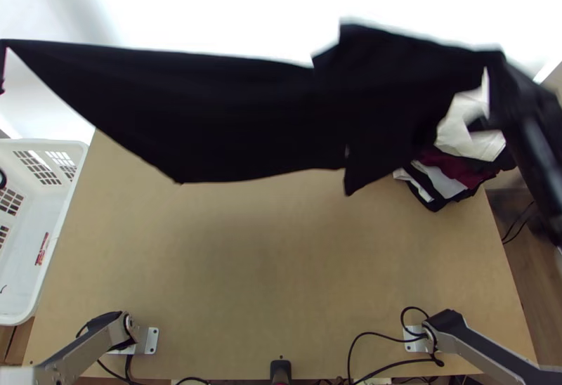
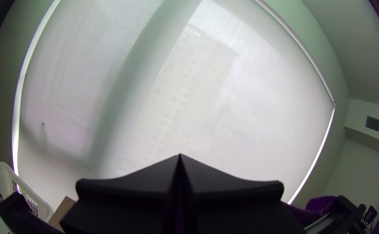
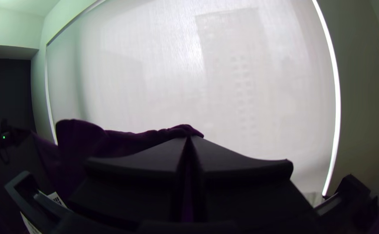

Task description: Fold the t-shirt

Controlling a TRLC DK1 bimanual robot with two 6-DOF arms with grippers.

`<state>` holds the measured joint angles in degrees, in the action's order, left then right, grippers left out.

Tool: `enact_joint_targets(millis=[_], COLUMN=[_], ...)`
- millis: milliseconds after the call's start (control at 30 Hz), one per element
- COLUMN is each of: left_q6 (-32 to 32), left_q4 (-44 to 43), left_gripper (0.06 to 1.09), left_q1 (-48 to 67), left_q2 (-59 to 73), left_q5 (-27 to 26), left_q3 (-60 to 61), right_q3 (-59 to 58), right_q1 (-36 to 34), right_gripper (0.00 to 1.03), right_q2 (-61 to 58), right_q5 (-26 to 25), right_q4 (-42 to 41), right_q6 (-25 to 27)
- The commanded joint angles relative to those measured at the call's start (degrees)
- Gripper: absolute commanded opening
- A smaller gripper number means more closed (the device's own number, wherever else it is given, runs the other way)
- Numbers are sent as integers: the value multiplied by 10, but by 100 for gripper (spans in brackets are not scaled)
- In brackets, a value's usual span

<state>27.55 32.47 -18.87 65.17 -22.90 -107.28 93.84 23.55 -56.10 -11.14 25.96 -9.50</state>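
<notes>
A black t-shirt (image 1: 232, 114) hangs stretched in the air across the far part of the table, its hem side at the left and sleeve parts at the right. At the far left edge my left gripper (image 1: 3, 58) holds one corner. My right gripper (image 1: 496, 58), blurred, holds the shirt's other end at the upper right. In the left wrist view, the left gripper (image 2: 179, 157) has its fingers pressed together, with shirt cloth (image 2: 321, 204) off to one side. From the right wrist view, the right gripper (image 3: 188, 139) is shut, with the shirt's edge (image 3: 128, 141) running out from its fingertips.
A white plastic basket (image 1: 60, 244) stands beside the table's left edge. Under the shirt's right part lies a pile of folded clothes (image 1: 446, 181), white, dark red and black. Cables (image 1: 372, 334) run near the right base. Bare wooden table (image 1: 274, 258) extends in front of the shirt.
</notes>
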Motion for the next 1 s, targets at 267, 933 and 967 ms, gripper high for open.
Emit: enact_joint_targets(millis=[267,933,967], left_q6=[38,17,16], left_q4=[33,92,87], left_gripper=[10,10,10], left_q1=[-7,-2,0], left_q2=[-123,-287,-291], left_q5=[7,1,0], left_q3=[0,296,320], right_q3=[42,-183,-213], right_q1=[0,-6,-5], right_gripper=[3,3,3], right_q2=[183,279,281], right_q5=[-6,74,83], right_q4=[216,345,323], right_q6=[-25,-169,-173])
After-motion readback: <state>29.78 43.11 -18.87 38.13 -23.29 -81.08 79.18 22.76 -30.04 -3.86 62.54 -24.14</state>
